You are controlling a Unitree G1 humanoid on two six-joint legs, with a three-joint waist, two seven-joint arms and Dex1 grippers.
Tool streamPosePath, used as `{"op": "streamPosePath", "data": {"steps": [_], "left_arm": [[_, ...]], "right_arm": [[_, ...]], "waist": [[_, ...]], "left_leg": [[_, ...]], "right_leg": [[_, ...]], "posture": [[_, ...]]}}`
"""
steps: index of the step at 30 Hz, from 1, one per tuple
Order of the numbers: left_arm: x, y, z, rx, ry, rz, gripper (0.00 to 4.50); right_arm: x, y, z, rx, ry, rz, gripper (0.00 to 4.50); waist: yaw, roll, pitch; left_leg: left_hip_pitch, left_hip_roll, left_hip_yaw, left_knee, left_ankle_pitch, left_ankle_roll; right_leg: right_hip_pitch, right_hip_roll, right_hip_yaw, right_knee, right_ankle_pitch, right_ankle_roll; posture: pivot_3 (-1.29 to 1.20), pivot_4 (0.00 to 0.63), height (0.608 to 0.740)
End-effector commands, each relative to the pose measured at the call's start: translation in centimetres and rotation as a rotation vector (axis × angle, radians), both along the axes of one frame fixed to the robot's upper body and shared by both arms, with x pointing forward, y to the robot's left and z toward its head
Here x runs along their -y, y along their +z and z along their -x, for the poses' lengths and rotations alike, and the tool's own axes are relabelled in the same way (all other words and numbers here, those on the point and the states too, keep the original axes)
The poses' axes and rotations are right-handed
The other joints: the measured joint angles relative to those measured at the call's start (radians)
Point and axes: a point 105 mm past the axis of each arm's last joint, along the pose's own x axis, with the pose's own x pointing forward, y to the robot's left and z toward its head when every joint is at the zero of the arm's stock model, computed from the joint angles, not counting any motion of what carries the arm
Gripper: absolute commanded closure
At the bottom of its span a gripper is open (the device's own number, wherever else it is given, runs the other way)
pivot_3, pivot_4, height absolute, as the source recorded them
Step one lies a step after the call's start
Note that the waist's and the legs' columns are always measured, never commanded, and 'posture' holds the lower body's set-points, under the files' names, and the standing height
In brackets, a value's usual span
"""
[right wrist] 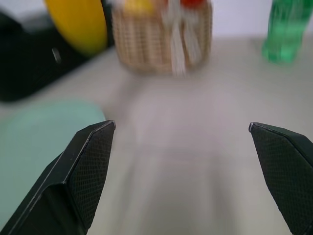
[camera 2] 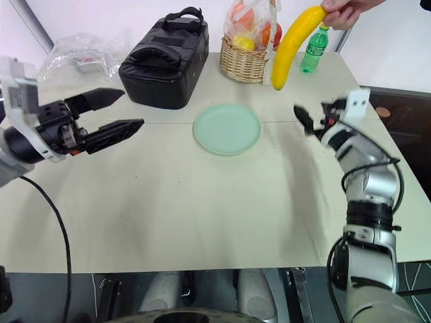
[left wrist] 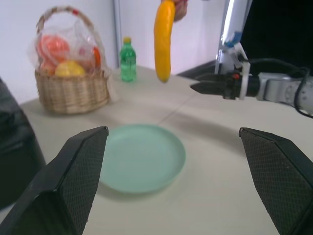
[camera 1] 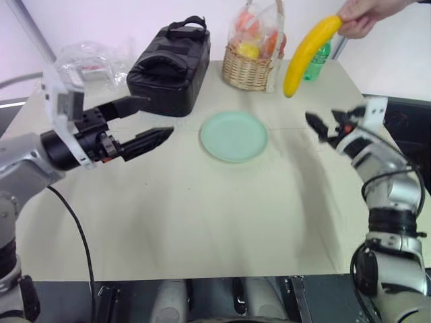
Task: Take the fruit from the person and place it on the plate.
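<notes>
A person's hand (camera 1: 360, 17) at the back right holds a yellow banana (camera 1: 306, 50) by its top end, and the fruit hangs down above the table. The pale green plate (camera 1: 234, 136) lies bare at the table's middle. My right gripper (camera 1: 322, 121) is open, raised just below and to the right of the banana's lower tip, not touching it. My left gripper (camera 1: 156, 116) is open too, lifted left of the plate and pointing toward it. Between the left gripper's fingers, the left wrist view looks over the plate (left wrist: 142, 156) to the banana (left wrist: 164, 39).
A black bag (camera 1: 172, 64) stands behind the plate at the left. A wicker basket (camera 1: 252, 70) of bagged fruits and a green bottle (camera 1: 316, 64) stand at the back, behind the banana. Crumpled clear plastic (camera 1: 91, 64) lies at the far left.
</notes>
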Motion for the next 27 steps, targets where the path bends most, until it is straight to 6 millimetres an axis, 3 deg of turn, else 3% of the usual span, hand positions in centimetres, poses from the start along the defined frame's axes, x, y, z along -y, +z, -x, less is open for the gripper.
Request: {"op": "streamPosePath", "data": {"steps": [1, 8, 14, 18, 22, 27], "left_arm": [[0.0, 0.7, 0.0, 0.014, 0.004, 0.047, 0.02], [0.0, 0.4, 0.0, 0.011, 0.033, 0.064, 0.02], [-0.4, 0.3, 0.1, 0.021, 0.076, 0.07, 0.02], [-0.5, 0.0, 0.2, 0.02, 0.094, 0.068, 0.02], [-0.7, 0.0, 0.3, 0.023, 0.105, 0.081, 0.02], [-0.5, 0.1, 0.1, 0.026, 0.097, 0.09, 0.02]], "right_arm": [[-0.5, 2.4, -0.4, 0.053, 0.0, -0.042, 0.0], [-0.8, 4.4, -2.0, 0.072, 0.024, -0.138, 0.0], [-2.5, 6.5, -2.3, 0.082, 0.118, -0.235, 0.0], [-4.8, 6.9, -0.8, 0.083, 0.252, -0.186, 0.0], [-5.3, 6.4, 0.9, 0.074, 0.304, -0.161, 0.0], [-5.7, 6.6, 0.8, 0.071, 0.299, -0.171, 0.0]], "waist": [[0.002, 0.0, 0.0], [0.004, 0.0, 0.0], [0.001, 0.0, 0.0], [0.002, 0.0, 0.0], [0.008, 0.0, 0.0], [0.004, 0.0, 0.0]], "left_leg": [[0.0, 0.0, 0.0, 0.0, 0.0, 0.0], [-0.001, -0.001, 0.001, 0.0, 0.0, 0.0], [-0.001, -0.001, 0.001, 0.0, 0.0, 0.0], [-0.002, -0.001, 0.001, -0.001, 0.0, 0.0], [-0.002, -0.001, 0.001, -0.001, 0.0, 0.0], [-0.002, -0.001, 0.001, 0.0, 0.0, 0.0]], "right_leg": [[0.0, 0.0, 0.0, 0.0, 0.0, 0.0], [0.0, -0.002, 0.0, -0.001, 0.0, 0.0], [-0.001, -0.001, 0.0, -0.001, 0.0, 0.0], [-0.001, -0.001, 0.0, -0.001, 0.0, 0.0], [-0.001, -0.002, 0.0, -0.001, 0.0, 0.0], [-0.001, -0.002, 0.0, -0.001, 0.0, 0.0]], "posture": [[0.0, 0.15, 0.74], [0.0, 0.15, 0.74], [0.0, 0.15, 0.74], [0.0, 0.15, 0.74], [0.0, 0.15, 0.74], [0.0, 0.15, 0.74]]}}
